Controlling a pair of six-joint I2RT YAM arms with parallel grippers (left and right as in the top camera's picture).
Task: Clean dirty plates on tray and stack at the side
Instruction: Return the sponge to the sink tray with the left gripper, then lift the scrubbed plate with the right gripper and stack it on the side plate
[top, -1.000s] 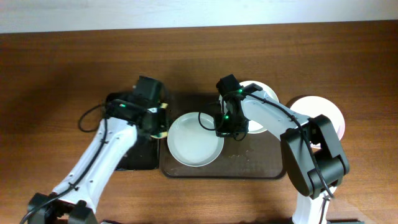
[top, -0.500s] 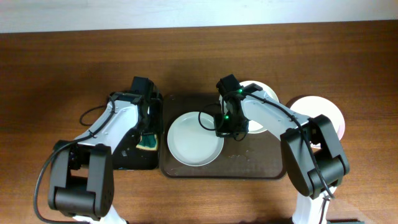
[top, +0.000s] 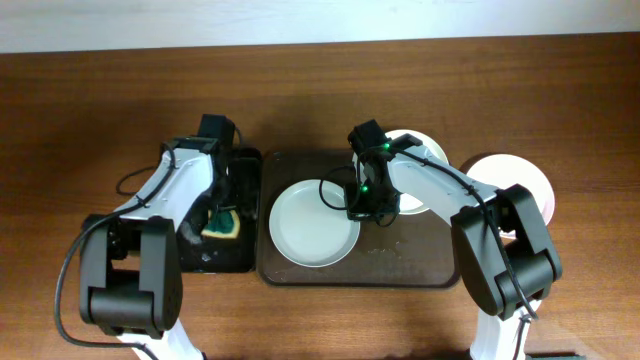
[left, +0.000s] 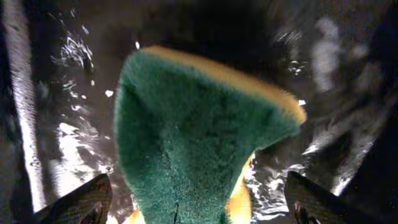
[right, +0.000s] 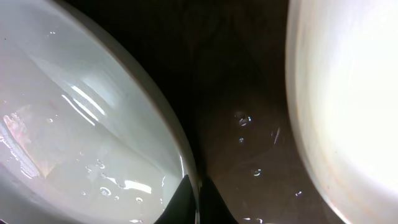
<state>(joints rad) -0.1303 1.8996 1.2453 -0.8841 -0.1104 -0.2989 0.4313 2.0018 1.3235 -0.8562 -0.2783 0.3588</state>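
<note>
Three plates: two on tray, one beside; one sponge.

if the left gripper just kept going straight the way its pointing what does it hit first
The green-yellow sponge. It sits directly ahead of the left gripper, between its open fingers, in the wet black tray. How much gap is left is unclear from the wrist view.
</note>
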